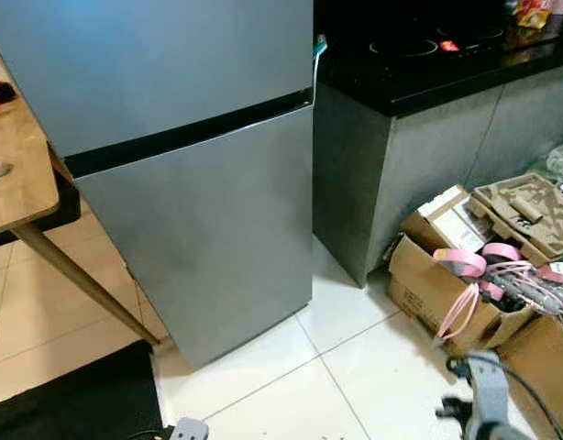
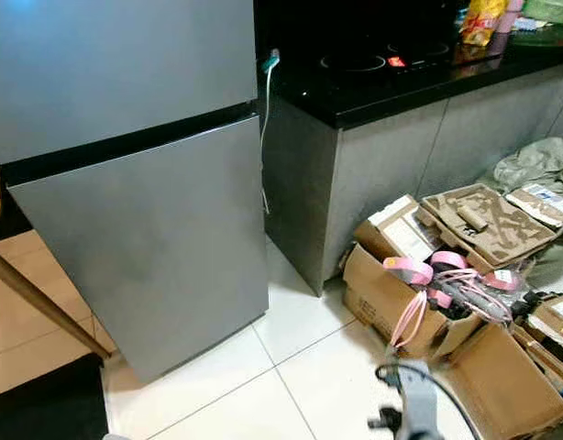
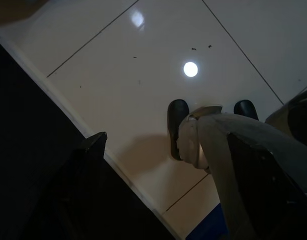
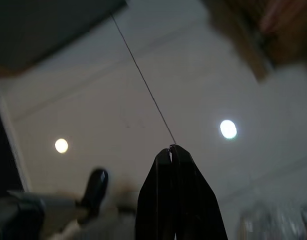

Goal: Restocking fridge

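Right wrist view: right tool seemingly pinched, well below closed fridge

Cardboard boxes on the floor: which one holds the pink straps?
The open box nearest the counter, with pink straps spilling over its front edge. The box behind it carries a moulded cardboard insert instead.

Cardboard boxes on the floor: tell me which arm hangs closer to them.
Right. The right arm hangs low just in front of the cardboard boxes with the pink straps. The left arm hangs across the white tiles, near the black mat below the fridge.
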### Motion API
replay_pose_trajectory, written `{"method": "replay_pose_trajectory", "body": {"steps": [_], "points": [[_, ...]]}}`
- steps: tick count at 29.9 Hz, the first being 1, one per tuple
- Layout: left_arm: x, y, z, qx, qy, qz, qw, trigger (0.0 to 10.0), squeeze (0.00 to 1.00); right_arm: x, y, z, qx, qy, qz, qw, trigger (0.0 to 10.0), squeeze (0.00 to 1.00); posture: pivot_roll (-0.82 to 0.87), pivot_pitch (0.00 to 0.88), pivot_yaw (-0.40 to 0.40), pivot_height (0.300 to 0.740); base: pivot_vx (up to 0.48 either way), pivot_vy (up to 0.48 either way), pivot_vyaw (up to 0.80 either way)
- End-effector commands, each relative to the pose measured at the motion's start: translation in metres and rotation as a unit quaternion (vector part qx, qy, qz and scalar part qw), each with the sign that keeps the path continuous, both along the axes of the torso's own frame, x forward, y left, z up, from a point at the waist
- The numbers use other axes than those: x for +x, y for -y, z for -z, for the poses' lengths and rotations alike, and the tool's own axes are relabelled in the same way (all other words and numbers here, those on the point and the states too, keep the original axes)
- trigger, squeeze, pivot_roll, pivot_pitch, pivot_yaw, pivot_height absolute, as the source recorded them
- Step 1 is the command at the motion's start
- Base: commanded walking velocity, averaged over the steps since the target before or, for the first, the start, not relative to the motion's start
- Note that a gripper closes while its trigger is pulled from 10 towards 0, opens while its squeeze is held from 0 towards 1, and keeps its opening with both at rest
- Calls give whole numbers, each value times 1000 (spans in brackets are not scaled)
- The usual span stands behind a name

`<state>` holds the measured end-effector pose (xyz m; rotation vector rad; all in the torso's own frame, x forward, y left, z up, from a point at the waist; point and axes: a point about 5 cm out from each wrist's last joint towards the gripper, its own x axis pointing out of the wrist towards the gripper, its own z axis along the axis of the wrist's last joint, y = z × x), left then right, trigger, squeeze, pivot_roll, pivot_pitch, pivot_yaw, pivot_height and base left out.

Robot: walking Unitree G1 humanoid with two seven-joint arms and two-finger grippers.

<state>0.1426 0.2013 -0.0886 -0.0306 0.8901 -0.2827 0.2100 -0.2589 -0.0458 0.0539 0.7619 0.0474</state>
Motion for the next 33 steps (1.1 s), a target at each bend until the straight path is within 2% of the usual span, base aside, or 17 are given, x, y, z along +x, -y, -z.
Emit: {"method": "replay_pose_trajectory", "body": {"steps": [1,4,16,27,33], "points": [[-9,1,4,3,-20,-1,1000,10000,0,-19,-1,13,-9,-36,17,999,10000,0,-75,68,23,740,0,0,0],[-10,2,5,3,-22,-1,1000,10000,0,-28,-3,18,-3,-50,18,999,10000,0,-74,66,22,740,0,0,469],[-17,7,9,2,-38,-13,999,10000,0,-43,-2,27,-16,-87,20,996,10000,0,-74,58,12,740,0,0,654],[-21,12,11,-14,-46,-27,998,10000,0,-46,-2,28,-19,-93,20,995,10000,0,-71,51,7,740,0,0,653],[-22,9,12,-3,-60,-42,997,10000,0,-48,-2,29,-21,-98,17,995,10000,0,-72,38,6,740,0,0,654]]}}
